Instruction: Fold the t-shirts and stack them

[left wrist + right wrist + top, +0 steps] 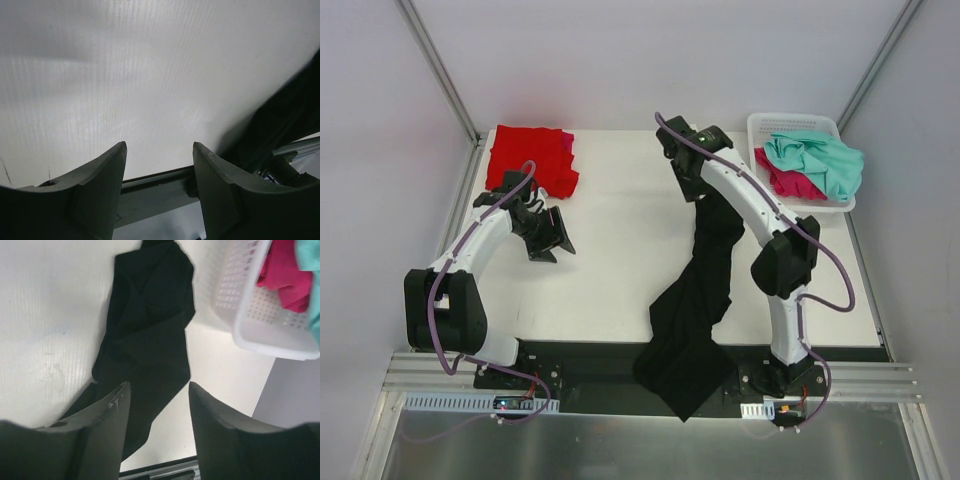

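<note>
A long black t-shirt (695,300) lies crumpled from mid-table down over the front edge. My right gripper (698,186) hovers above its far end; in the right wrist view the gripper (157,385) is open and empty, with the black t-shirt (145,330) below on the table. A folded red t-shirt (528,158) sits at the back left with magenta cloth (567,143) showing at its edge. My left gripper (548,236) hangs just in front of it, and in the left wrist view the gripper (160,145) stands open over bare table.
A white lattice basket (758,127) at the back right holds a teal shirt (817,162) and a magenta-pink one (783,182). Black cloth (285,120) shows at the right of the left wrist view. The metal rail (620,385) runs along the table's front edge.
</note>
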{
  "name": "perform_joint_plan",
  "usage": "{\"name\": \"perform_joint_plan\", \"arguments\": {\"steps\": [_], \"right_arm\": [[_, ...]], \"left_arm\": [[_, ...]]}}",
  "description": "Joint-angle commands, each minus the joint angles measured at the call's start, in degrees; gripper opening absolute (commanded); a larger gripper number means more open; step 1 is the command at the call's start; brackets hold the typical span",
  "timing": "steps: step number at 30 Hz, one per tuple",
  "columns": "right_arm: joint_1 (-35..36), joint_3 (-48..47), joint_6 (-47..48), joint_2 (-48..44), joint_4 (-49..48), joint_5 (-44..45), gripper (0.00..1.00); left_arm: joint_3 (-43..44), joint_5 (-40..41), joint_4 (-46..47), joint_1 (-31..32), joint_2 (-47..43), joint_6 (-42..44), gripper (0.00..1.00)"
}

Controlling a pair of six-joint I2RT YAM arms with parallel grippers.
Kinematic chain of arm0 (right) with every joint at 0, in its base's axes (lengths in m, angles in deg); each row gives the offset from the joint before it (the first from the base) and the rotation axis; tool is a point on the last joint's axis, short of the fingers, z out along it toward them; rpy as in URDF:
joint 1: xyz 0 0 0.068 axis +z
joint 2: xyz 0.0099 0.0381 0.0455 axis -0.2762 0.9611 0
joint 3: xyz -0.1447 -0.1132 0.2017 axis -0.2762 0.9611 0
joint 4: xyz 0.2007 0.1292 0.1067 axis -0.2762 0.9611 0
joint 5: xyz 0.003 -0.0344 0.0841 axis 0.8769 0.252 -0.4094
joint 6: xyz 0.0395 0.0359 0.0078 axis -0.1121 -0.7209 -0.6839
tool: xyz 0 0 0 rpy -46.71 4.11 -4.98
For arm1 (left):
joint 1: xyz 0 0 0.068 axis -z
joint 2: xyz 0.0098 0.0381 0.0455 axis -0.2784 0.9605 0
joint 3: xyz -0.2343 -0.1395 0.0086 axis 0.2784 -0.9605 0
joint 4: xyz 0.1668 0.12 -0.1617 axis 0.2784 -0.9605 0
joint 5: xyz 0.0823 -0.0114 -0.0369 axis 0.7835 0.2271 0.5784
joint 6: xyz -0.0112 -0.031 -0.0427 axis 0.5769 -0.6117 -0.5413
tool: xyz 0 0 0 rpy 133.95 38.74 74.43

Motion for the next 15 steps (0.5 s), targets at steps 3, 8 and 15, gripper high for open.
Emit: {"name": "perform_joint_plan", "arguments": {"steps": [3,8,15], "right_arm": [[-0.2,4.1,1.0,5.1,-1.1,-7.7,0.71],[-0.4,1.6,1.5,10.1,-0.7,-9.0,0.74],[-1.3,3.1,2.1,12.6,-1.0,-8.1,0.74]], "left_arm": [[-0.2,-1.0,-0.4,0.6,-1.9,0.3,0.56],[-0.1,-0.9,-0.5,0.6,-1.3,0.6,0.56],[0.4,-0.8,-0.5,0.6,-0.7,0.9,0.56]]}}
